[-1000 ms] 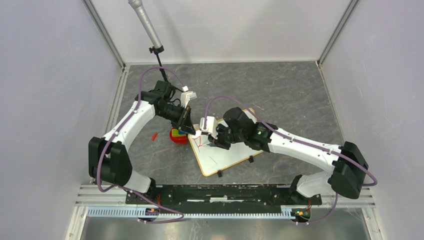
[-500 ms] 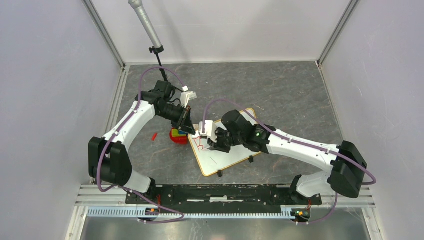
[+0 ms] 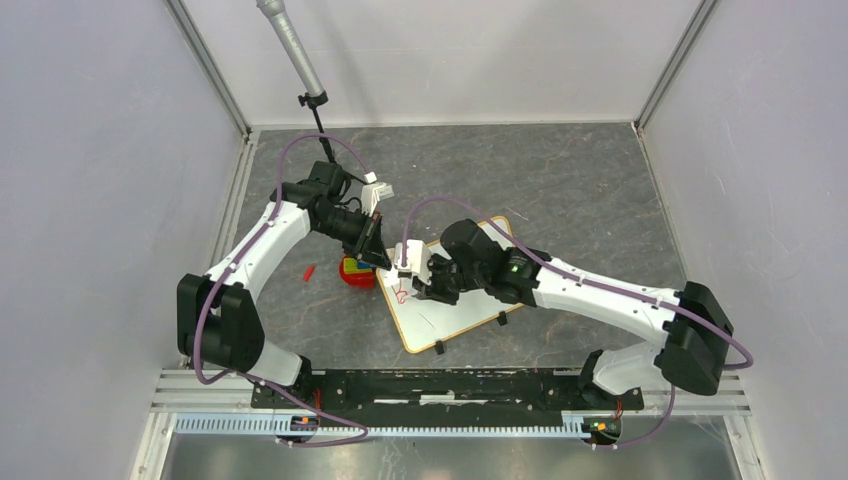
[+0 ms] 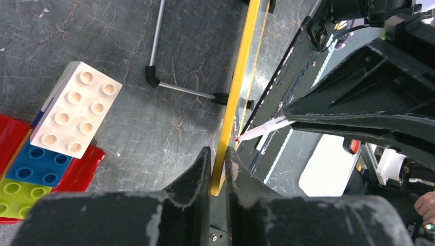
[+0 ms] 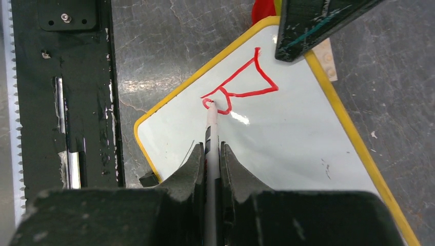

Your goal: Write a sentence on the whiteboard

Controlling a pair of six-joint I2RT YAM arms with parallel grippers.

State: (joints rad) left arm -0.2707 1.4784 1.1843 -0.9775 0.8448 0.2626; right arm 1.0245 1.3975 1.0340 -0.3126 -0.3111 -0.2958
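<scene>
The whiteboard (image 3: 450, 312) lies tilted on the table, its yellow frame (image 4: 241, 66) running up the left wrist view. My left gripper (image 4: 219, 154) is shut on the frame's edge at the board's far left corner (image 3: 380, 262). My right gripper (image 5: 210, 148) is shut on a white marker (image 5: 211, 128) and hovers over the board (image 5: 277, 148). The marker's tip touches the board at the lower end of the red strokes. Of the sentence (image 5: 241, 87) only one angular red letter, like a B, shows near that corner (image 3: 400, 292).
A red tray of toy bricks (image 3: 355, 272) sits just left of the board, with a white brick (image 4: 76, 109) on it. A small red cap (image 3: 309, 271) lies further left. A metal pole (image 3: 292, 50) leans at the back. The black base rail (image 3: 440, 385) runs along the near edge.
My right gripper has shifted slightly left and toward the near edge with the marker, and the red strokes have grown. The left arm has not moved.
</scene>
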